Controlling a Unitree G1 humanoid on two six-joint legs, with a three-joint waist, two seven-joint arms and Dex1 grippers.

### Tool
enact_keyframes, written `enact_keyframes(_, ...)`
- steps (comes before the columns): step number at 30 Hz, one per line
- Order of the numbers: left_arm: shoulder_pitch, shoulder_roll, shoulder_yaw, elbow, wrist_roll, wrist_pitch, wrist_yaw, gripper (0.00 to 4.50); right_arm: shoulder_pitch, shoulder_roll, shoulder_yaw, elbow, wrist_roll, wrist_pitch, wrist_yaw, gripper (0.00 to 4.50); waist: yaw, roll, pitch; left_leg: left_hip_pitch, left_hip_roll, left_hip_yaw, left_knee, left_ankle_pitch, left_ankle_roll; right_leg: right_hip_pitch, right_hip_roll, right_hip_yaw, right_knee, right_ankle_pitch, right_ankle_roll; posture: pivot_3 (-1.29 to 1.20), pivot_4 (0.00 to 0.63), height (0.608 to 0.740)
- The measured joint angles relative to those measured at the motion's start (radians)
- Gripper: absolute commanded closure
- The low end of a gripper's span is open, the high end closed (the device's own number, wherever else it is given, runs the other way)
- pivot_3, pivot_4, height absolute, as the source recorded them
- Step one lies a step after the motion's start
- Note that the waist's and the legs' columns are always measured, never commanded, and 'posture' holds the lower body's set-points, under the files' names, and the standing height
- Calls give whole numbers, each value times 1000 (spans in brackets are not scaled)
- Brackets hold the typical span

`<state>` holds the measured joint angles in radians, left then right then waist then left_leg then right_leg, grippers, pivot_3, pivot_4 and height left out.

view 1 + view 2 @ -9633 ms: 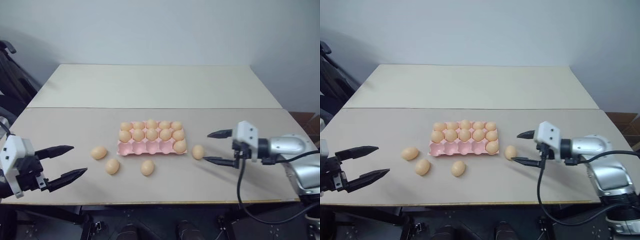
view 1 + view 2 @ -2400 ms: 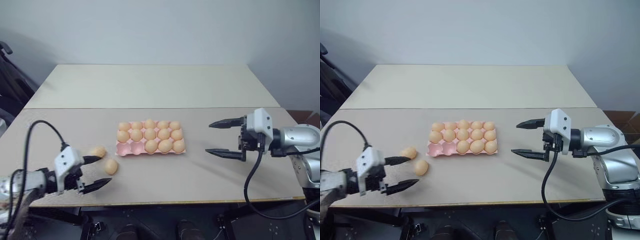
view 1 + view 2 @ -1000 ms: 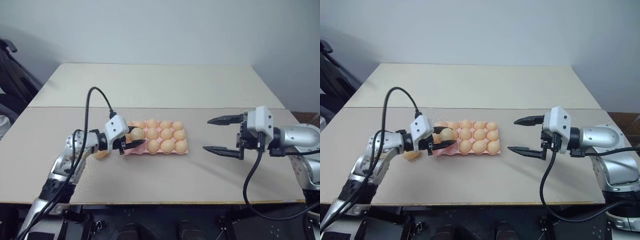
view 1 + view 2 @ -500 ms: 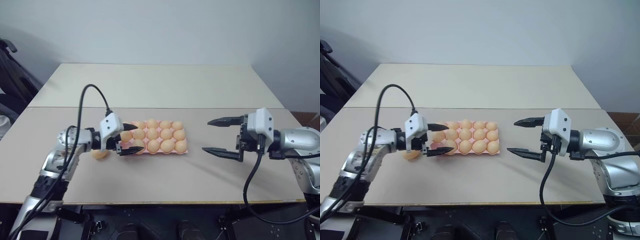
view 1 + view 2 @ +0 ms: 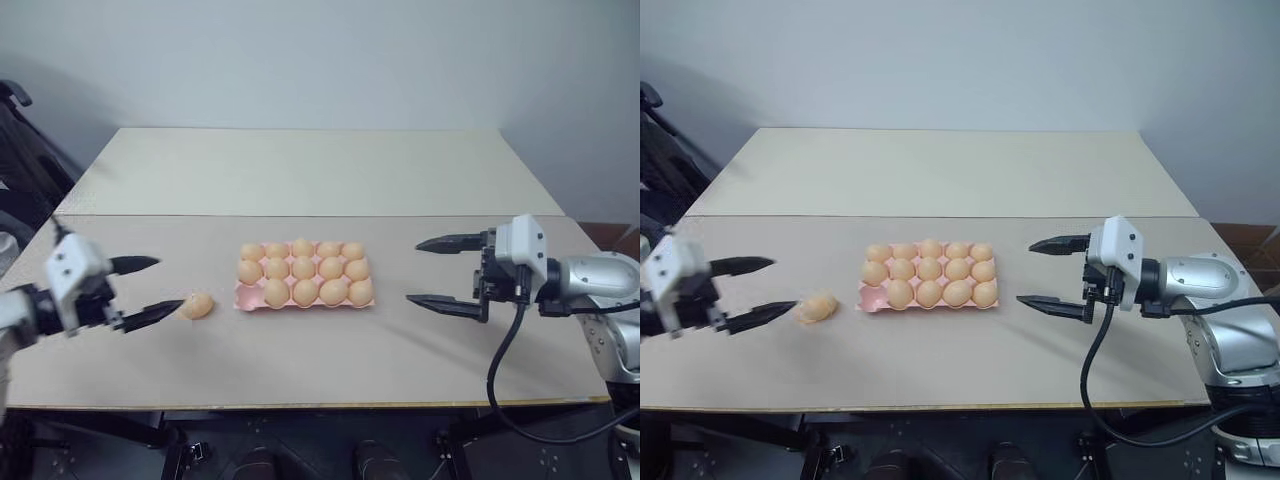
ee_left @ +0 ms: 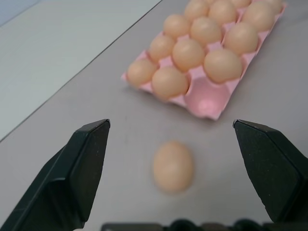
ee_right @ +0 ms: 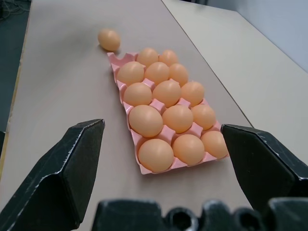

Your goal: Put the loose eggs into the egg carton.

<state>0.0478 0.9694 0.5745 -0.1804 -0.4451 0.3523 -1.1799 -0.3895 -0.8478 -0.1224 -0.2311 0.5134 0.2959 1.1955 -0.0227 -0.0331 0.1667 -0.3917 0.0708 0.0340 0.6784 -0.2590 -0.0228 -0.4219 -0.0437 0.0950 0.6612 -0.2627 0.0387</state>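
At lower left, one loose egg [image 5: 196, 305] is flanked by the wide-open, empty left gripper [image 5: 146, 290], beside the nearly filled egg carton [image 5: 303, 281].

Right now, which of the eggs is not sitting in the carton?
The single egg lying on the table, off the carton's left end. It rests on bare tabletop near the open left gripper; all other eggs sit in pink cups.

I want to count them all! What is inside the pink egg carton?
The egg carton holds fourteen tan eggs. One corner cup sits empty. One loose egg lies on the table beside it. The cup bottoms under the eggs are covered.
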Motion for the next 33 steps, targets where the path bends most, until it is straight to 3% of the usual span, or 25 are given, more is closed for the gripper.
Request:
enact_keyframes(6,203,-40,193,-74,-74,44,-35,34,2,-2,0,31,0,-3,26,0,9,0,0,0,0,0,0,0,0,0,0,0,0,0,0,0,150,740)
enact_keyframes(19,240,-77,180,-128,-107,68,32,34,7,-2,-1,33,0,-3,36,0,6,0,0,1,0,1,0,0,0,0,0,0,0,0,0,0,150,740)
enact_keyframes(25,99,-75,8,-39,-54,41,90,34,2,0,0,33,0,-3,38,0,10,0,0,1,0,0,0,0,0,1,0,0,0,0,0,0,150,740)
enact_keyframes(33,-212,-138,-291,284,105,-63,152,34,-22,10,17,35,0,-3,37,0,7,0,0,-1,-1,1,0,0,0,0,0,0,0,0,0,0,150,740)
